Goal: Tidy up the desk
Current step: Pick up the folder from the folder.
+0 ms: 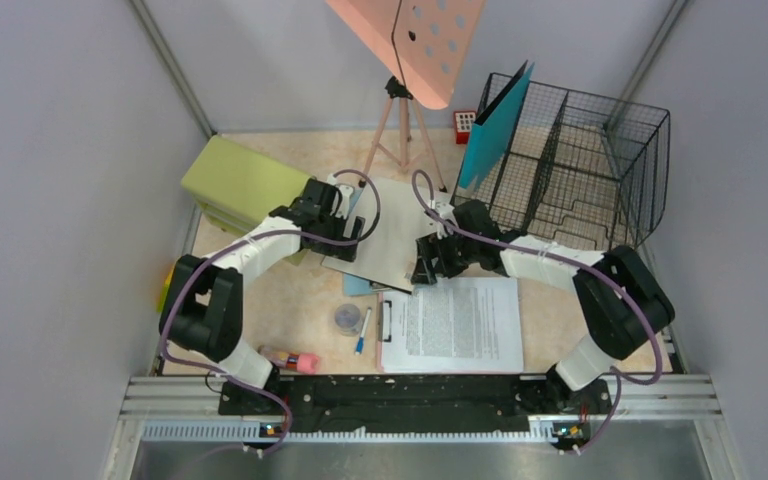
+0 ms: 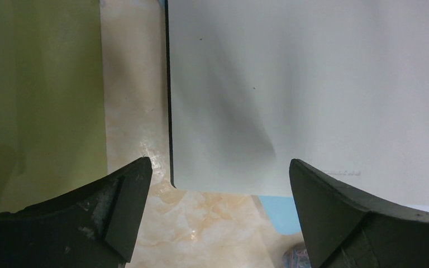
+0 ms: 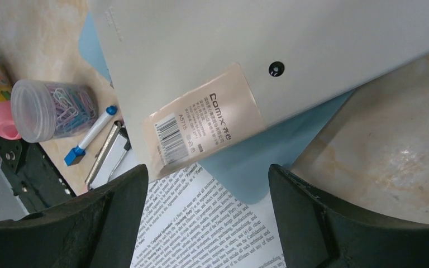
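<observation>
left hand (image 2: 219, 163), right hand (image 3: 208, 168) wide open

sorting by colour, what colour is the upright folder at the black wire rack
The flat upright folder is teal; the top external view shows it best.

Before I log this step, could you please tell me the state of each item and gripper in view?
left gripper, open, over the grey folder's corner.
right gripper, open, over the grey folder's labelled edge.
grey folder, lying on the desk, label side up.
teal folder, standing in the wire rack.
clipboard, flat, printed sheet on top.
pen, lying flat.
paper clip jar, upright.
</observation>
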`<action>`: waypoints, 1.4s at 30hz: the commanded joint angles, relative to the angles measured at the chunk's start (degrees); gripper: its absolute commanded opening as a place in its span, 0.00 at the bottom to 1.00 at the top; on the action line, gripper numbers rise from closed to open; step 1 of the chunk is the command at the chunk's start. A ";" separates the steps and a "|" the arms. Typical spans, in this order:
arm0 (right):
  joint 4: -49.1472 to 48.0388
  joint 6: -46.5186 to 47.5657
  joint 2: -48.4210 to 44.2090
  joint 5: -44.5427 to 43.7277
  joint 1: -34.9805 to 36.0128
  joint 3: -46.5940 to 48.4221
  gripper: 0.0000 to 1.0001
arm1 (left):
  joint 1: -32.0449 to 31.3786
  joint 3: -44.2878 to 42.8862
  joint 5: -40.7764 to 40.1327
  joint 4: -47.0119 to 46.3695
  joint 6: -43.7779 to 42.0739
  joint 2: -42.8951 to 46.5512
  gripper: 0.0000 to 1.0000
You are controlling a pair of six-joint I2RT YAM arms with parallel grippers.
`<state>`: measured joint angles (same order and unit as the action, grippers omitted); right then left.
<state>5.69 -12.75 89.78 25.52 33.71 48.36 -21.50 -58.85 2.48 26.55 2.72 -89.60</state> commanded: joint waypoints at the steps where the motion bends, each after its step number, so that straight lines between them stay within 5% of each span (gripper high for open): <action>1: -2.95 -4.32 2.43 0.34 0.52 3.14 0.78 | 1.31 -1.89 -1.43 -3.49 3.07 -1.28 0.99; 28: -18.04 -20.00 6.92 13.20 -1.14 -1.42 0.76 | 2.97 3.95 18.31 -2.27 -0.79 -2.90 0.93; 42: -22.93 -27.81 7.35 11.32 -2.15 -3.16 0.75 | 3.00 3.67 21.19 -0.24 -2.19 -2.88 0.88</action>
<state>-9.47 -36.12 96.71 36.88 32.34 46.39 -18.57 -55.64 20.93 24.47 1.28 -93.17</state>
